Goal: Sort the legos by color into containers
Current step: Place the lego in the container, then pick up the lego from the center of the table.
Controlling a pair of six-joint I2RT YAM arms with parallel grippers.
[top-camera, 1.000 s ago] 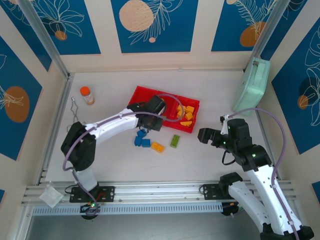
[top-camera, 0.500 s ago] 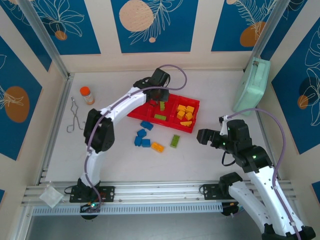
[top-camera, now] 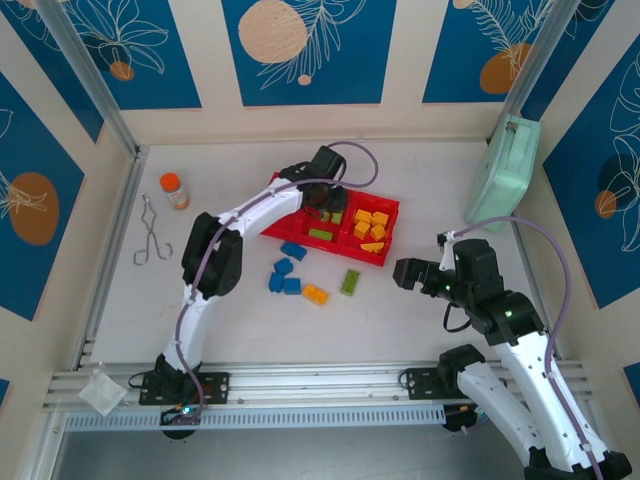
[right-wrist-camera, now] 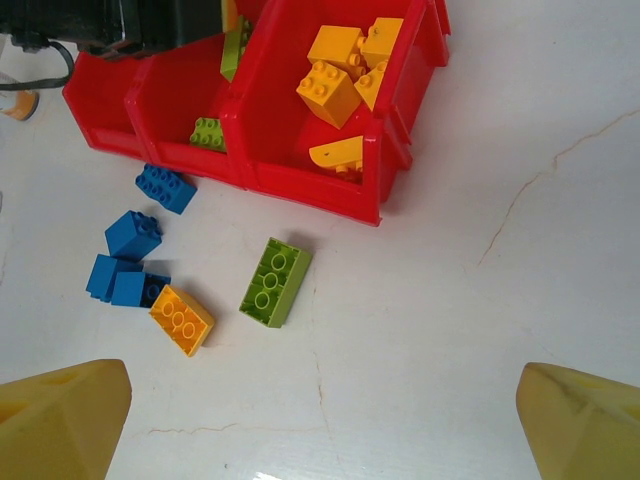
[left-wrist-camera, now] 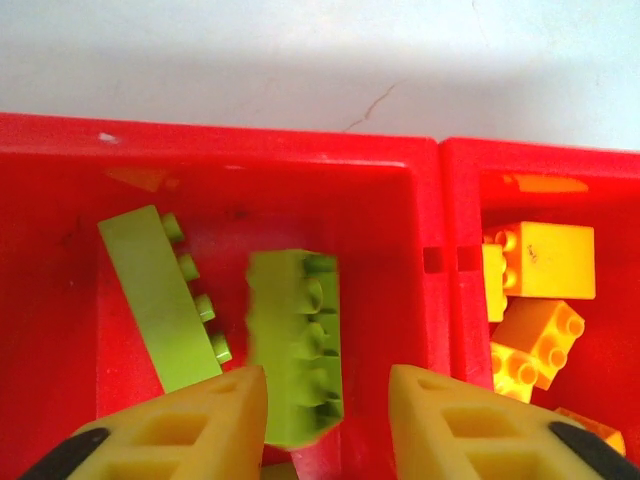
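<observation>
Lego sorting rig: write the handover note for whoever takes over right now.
Left gripper: open over the middle compartment of the red tray. A blurred green brick is just below its fingers, beside a long green brick.
Right gripper: open, holding nothing, above the table near the loose bricks.
Done: yellow-orange bricks are in the right compartment, greens in the middle one.
Left to do: on the table lie the blue bricks, one orange brick and one loose green brick.
</observation>
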